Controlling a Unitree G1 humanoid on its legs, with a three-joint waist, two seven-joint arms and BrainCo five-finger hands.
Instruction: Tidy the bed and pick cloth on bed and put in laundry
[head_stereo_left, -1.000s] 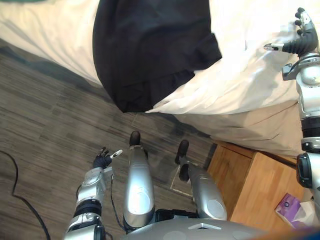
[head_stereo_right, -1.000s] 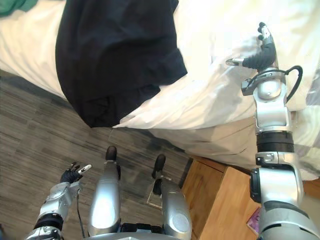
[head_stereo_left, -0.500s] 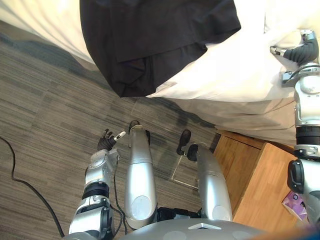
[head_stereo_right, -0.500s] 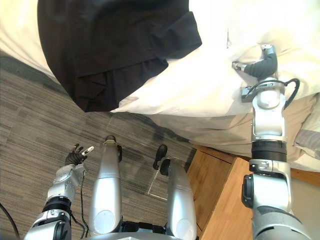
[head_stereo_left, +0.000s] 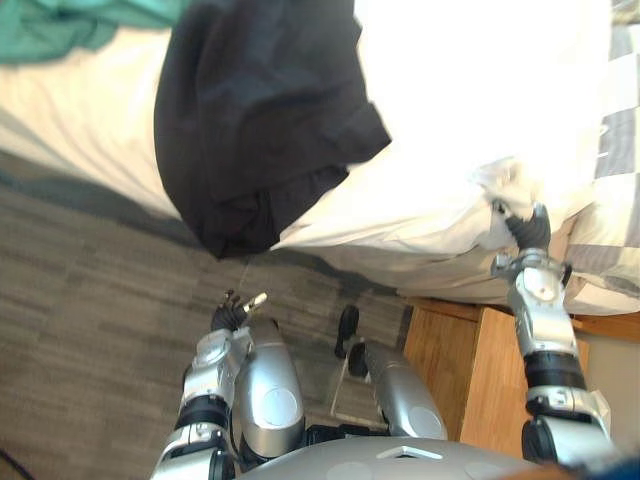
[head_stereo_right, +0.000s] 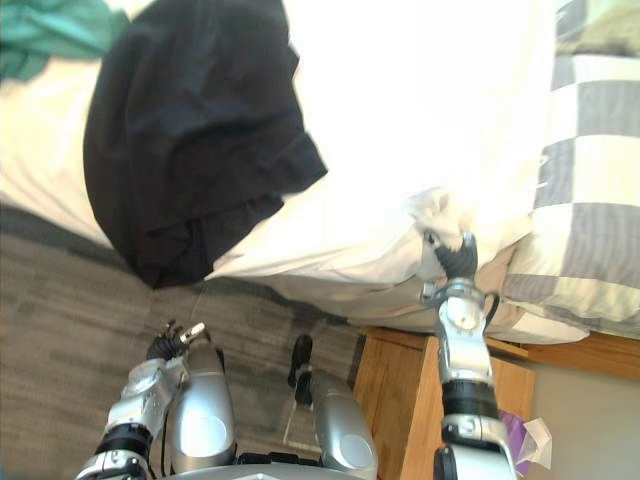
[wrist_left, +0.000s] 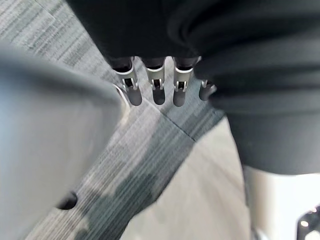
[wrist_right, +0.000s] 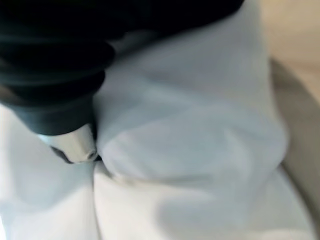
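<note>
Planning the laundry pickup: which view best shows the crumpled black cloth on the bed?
Left eye view: the black cloth sits near centre, its end hanging off the white bed. Right eye view shows much the same.

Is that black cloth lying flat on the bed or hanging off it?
Hanging off: the black cloth is rumpled, its lower end drooping over the edge of the bed.

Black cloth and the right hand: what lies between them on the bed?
Only white duvet between black cloth and right hand, in both eye views.
</note>
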